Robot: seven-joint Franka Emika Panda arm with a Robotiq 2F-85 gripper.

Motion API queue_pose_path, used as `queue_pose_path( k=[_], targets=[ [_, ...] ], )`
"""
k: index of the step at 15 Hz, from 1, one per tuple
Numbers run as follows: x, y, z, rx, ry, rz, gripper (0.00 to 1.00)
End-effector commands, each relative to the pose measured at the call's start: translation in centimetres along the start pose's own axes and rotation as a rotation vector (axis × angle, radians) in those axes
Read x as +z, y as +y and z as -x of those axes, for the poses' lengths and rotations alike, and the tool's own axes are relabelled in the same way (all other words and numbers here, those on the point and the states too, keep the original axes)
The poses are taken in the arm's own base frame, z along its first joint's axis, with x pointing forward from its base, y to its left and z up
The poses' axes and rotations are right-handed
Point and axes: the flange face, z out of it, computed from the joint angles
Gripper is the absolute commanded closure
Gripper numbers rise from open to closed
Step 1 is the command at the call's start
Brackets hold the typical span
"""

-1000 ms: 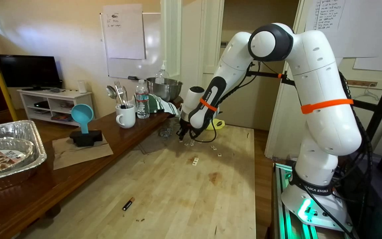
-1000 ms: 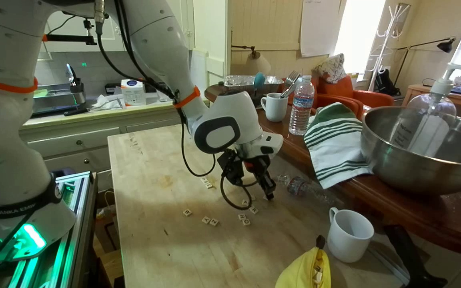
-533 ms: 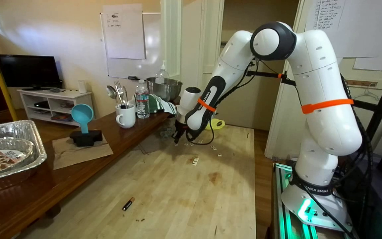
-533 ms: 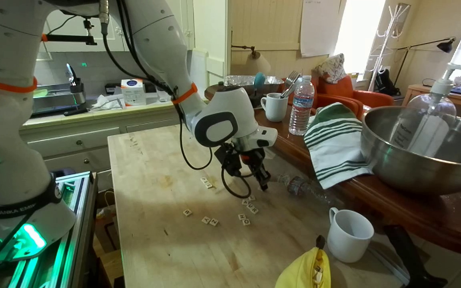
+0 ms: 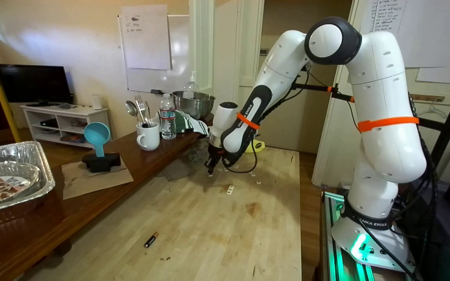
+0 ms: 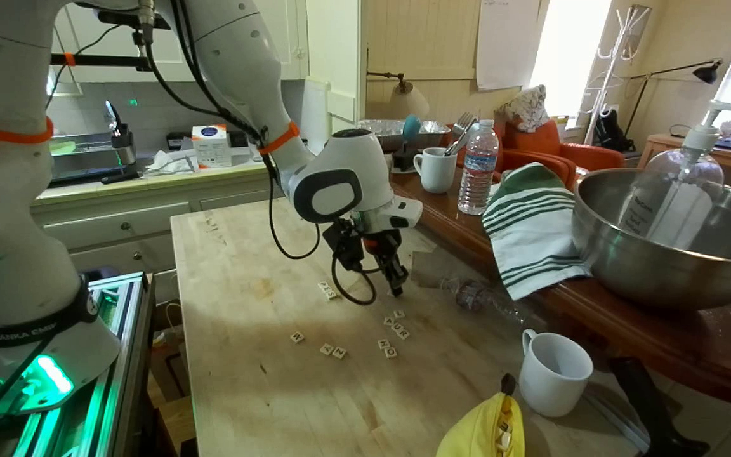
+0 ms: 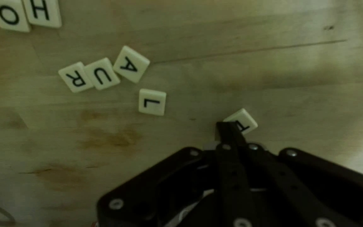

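My gripper [image 5: 209,171] is low at the wooden tabletop, fingers together, as the wrist view [image 7: 228,126] shows. A cream letter tile [image 7: 248,120] lies at its fingertips, partly covered by them. Its letter is partly hidden and looks like a T or an I. I see no tile between the fingers. To the left in the wrist view lie an L tile [image 7: 152,102] alone, then A [image 7: 131,64], U [image 7: 101,73] and R [image 7: 76,77] tiles touching in a slanted line. H [image 7: 43,12] and O [image 7: 10,15] tiles lie side by side at the upper left.
More tiles [image 6: 333,351] and a row of tiles [image 6: 327,291] lie on the tabletop [image 6: 264,406]. A clear bottle [image 6: 476,295] lies by the raised brown table [image 6: 632,324]. A white mug [image 6: 556,374], a yellow pouch [image 6: 486,425] and a battery [image 5: 151,239] are farther off.
My gripper has moved along the tabletop, leftward and away from the lying bottle in an exterior view. The tile at its fingertips has shifted along with it. The other tiles have stayed put.
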Motion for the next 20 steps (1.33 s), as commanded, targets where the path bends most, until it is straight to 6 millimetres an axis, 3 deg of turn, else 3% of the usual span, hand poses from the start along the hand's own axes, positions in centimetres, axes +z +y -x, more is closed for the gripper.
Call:
queue_pose_path(
  k=[1,7,20],
  targets=[
    [1.2,-1.0,4.6,0.009,-0.112,-0.031,1.00],
    [0.8,-1.8,7.9,0.051,-0.158,-0.067,1.00],
    [-0.3,-0.9,11.2,0.167,-0.223,-0.093,1.00]
  ],
)
